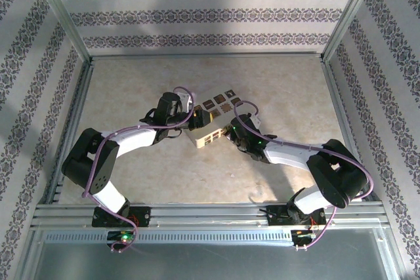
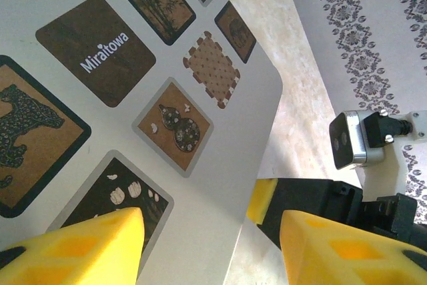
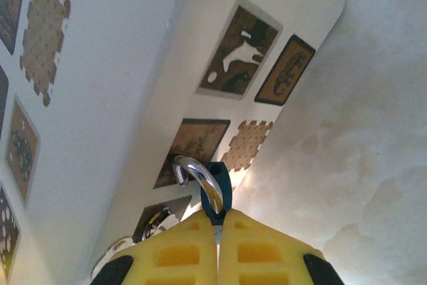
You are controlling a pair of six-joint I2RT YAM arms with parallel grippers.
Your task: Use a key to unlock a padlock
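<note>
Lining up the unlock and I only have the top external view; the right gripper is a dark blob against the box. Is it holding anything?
Observer: Yes. On the right wrist view the right gripper is shut on the key, blue-headed and pinched at the fingertips.
Operator: Where's the ring?
Observer: Its silver loop sticks out past the tips, in front of a patterned face of the box.
Operator: And the other arm?
Observer: On the left wrist view the left gripper stands open, the box's corner between its fingers; contact I can't tell.
</note>
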